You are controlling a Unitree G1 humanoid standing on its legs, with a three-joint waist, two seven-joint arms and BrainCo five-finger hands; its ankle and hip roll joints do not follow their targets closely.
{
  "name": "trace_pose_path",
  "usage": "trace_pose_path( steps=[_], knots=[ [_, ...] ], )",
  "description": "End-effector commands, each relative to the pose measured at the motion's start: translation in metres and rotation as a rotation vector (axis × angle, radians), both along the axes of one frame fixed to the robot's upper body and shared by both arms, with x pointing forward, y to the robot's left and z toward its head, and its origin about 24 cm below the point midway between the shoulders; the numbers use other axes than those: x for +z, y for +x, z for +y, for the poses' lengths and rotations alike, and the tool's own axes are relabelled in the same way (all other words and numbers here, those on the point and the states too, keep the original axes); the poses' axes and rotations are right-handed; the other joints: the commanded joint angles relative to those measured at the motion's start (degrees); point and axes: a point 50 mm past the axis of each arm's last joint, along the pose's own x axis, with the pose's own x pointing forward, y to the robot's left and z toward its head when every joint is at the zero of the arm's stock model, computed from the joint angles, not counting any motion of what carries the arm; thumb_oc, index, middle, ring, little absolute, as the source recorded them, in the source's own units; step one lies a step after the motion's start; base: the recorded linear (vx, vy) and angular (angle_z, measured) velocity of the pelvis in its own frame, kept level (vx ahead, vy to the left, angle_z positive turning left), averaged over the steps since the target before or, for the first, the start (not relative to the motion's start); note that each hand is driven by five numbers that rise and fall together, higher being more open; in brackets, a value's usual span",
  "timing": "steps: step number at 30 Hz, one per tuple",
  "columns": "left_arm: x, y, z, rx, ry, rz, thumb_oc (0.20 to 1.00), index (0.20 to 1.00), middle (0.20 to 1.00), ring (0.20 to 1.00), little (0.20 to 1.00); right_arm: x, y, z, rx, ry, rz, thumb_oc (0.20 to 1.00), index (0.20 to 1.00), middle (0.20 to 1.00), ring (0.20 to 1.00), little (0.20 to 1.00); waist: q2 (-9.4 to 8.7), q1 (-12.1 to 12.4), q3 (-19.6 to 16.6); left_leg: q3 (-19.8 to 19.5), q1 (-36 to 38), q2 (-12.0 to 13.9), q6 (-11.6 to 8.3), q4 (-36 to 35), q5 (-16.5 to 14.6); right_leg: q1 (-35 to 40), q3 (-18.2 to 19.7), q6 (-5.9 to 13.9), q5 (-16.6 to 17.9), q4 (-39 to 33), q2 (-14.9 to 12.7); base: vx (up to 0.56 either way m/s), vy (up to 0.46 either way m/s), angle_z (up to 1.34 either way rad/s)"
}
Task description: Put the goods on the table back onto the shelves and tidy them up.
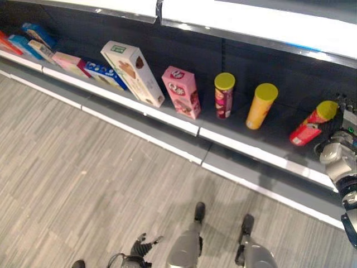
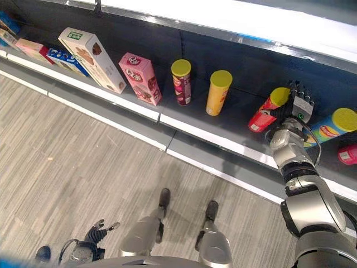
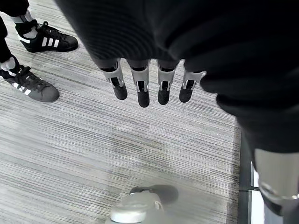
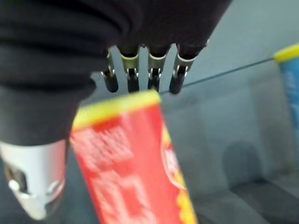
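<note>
The red can [image 2: 266, 116] with the yellow lid is on the lower shelf [image 2: 195, 134], standing upright, and the right hand [image 2: 297, 105] is right up against its lid end. In the right wrist view the can [image 4: 135, 168] sits just under the fingers [image 4: 152, 74], which look straight and relaxed — not wrapped around it, more resting by it or nudging it.

What I'd worry about: the can is already upright, so a sideways push from straight fingers could tip it flat instead of leaving it standing. It might also knock into the blue can [image 2: 333, 127] standing just beside it on the far side of the hand. If the fingers don't close round it, it could slip off toward the shelf edge.

Further along the same shelf there's an orange can [image 2: 218, 92] and a dark red can [image 2: 181, 81], both upright, then a pink box [image 2: 141, 77] and a big white box [image 2: 92, 58], also upright.

The left hand [image 3: 148, 84] hangs low by the floor [image 3: 93, 154], fingers straight, holding nothing. A person's shoes [image 3: 37, 60] are nearby.
</note>
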Motion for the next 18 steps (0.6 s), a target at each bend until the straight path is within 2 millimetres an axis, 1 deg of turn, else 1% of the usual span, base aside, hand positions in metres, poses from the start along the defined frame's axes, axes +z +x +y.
trace_pose_path(
  steps=[1,3,5,6,7,8,9,11,12,13,15,16,17,18],
  knots=[
    [0.001,0.001,0.013,-0.018,0.065,0.028,1.000,1.000,1.000,1.000,1.000,0.031,-0.008,0.004,0.038,-0.099,-0.166,1.000,1.000,1.000,1.000,1.000,-2.06,0.0,-2.4,2.9,1.7,1.1,-1.07,1.0,-6.1,-0.4,2.0,2.83,-10.8,7.1,-2.6,0.00,0.000,0.00],
    [0.001,0.000,0.013,-0.020,0.066,0.029,1.000,1.000,1.000,1.000,1.000,0.030,-0.009,0.003,0.036,-0.098,-0.165,1.000,1.000,1.000,1.000,1.000,-2.10,0.1,-2.4,3.0,1.7,1.1,-1.07,1.0,-6.1,-0.3,2.0,2.82,-10.8,7.0,-2.6,0.00,0.000,0.00],
    [0.001,-0.002,0.016,-0.009,0.075,0.040,1.000,1.000,1.000,1.000,1.000,0.047,-0.017,0.007,0.062,-0.137,-0.257,1.000,1.000,1.000,1.000,1.000,-2.60,-0.7,-2.7,3.4,2.2,1.4,-1.11,1.0,-6.5,0.0,2.2,2.78,-10.9,6.8,-2.4,0.01,-0.035,-0.02],
    [0.000,-0.009,0.021,0.019,0.085,0.063,1.000,1.000,1.000,1.000,1.000,0.062,-0.034,0.014,0.117,-0.176,-0.358,1.000,1.000,1.000,1.000,1.000,-3.77,-1.8,-3.2,4.2,3.0,2.2,-1.25,1.3,-7.0,0.6,3.0,2.61,-10.8,6.1,-1.8,0.01,-0.065,-0.05],
    [0.000,-0.009,0.022,0.015,0.088,0.065,1.000,1.000,1.000,1.000,1.000,0.061,-0.036,0.013,0.114,-0.174,-0.354,1.000,1.000,1.000,1.000,1.000,-3.88,-1.5,-3.2,4.3,3.1,2.3,-1.27,1.3,-7.1,0.8,3.0,2.59,-10.8,6.0,-1.7,0.01,-0.084,-0.07],
    [0.000,-0.013,0.026,0.031,0.094,0.078,1.000,1.000,1.000,1.000,1.000,0.060,-0.041,0.016,0.157,-0.162,-0.349,1.000,1.000,1.000,1.000,1.000,-4.59,-2.0,-3.5,4.6,3.4,2.7,-1.40,1.4,-7.3,0.8,3.4,2.51,-10.8,5.7,-1.4,0.00,-0.056,-0.10],
    [0.000,-0.016,0.030,0.050,0.101,0.086,1.000,1.000,1.000,1.000,1.000,0.055,-0.045,0.022,0.212,-0.123,-0.329,1.000,1.000,1.000,1.000,1.000,-5.32,-2.2,-3.6,4.8,3.6,3.1,-1.42,1.7,-7.5,0.9,3.9,2.35,-10.7,5.5,-1.0,0.00,-0.056,-0.20],
    [0.000,-0.016,0.031,0.048,0.104,0.088,1.000,1.000,1.000,1.000,1.000,0.055,-0.046,0.022,0.211,-0.120,-0.327,1.000,1.000,1.000,1.000,1.000,-5.43,-1.9,-3.6,4.9,3.7,3.1,-1.43,1.7,-7.6,0.9,4.0,2.33,-10.7,5.5,-0.9,-0.01,-0.025,-0.34],
    [0.000,-0.018,0.034,0.064,0.107,0.092,1.000,1.000,1.000,1.000,1.000,0.050,-0.049,0.029,0.280,-0.056,-0.316,1.000,1.000,1.000,1.000,1.000,-6.04,-2.3,-3.4,4.6,3.5,3.4,-1.54,2.2,-7.5,0.9,4.5,2.18,-10.7,5.3,-0.6,-0.17,-0.105,-0.43],
    [0.001,-0.024,0.044,0.097,0.097,0.117,1.000,1.000,1.000,1.000,1.000,0.006,-0.064,0.050,0.541,0.303,-0.133,1.000,1.000,1.000,1.000,1.000,-9.67,-3.1,-2.3,0.0,1.3,1.5,-1.52,10.0,-11.5,0.2,7.2,1.64,-10.0,5.7,0.2,-0.17,-0.103,-0.30],
    [0.001,-0.024,0.045,0.095,0.098,0.117,1.000,1.000,1.000,1.000,1.000,0.006,-0.065,0.049,0.541,0.305,-0.132,1.000,1.000,1.000,1.000,1.000,-9.68,-3.1,-2.4,-0.1,1.0,1.4,-1.48,10.5,-11.7,0.1,7.1,1.68,-10.0,5.7,0.2,-0.09,-0.019,-0.34],
    [0.001,-0.028,0.047,0.109,0.094,0.128,1.000,1.000,1.000,1.000,1.000,-0.008,-0.066,0.055,0.595,0.412,-0.073,1.000,1.000,1.000,1.000,1.000,-10.43,-3.2,-2.0,-2.7,1.4,-0.8,-0.75,13.2,-14.5,-0.3,8.8,1.67,-9.6,6.3,0.3,-0.10,0.170,-0.48],
    [-0.001,-0.028,0.046,0.119,0.068,0.134,1.000,1.000,1.000,1.000,1.000,-0.039,-0.070,0.062,0.652,0.627,0.035,1.000,1.000,1.000,1.000,1.000,-11.35,-3.7,-2.0,-7.3,2.5,-5.4,0.72,15.1,-16.9,-1.4,12.8,1.93,-8.6,6.8,0.8,-0.12,0.230,-0.63],
    [-0.002,-0.028,0.044,0.126,0.049,0.135,1.000,1.000,1.000,1.000,1.000,-0.046,-0.074,0.063,0.669,0.699,0.053,1.000,1.000,1.000,1.000,1.000,-11.45,-4.4,-2.5,-8.0,2.5,-6.7,1.36,14.9,-17.0,-2.2,13.9,2.01,-8.1,7.3,1.0,-0.10,0.280,-0.89]
  ],
)
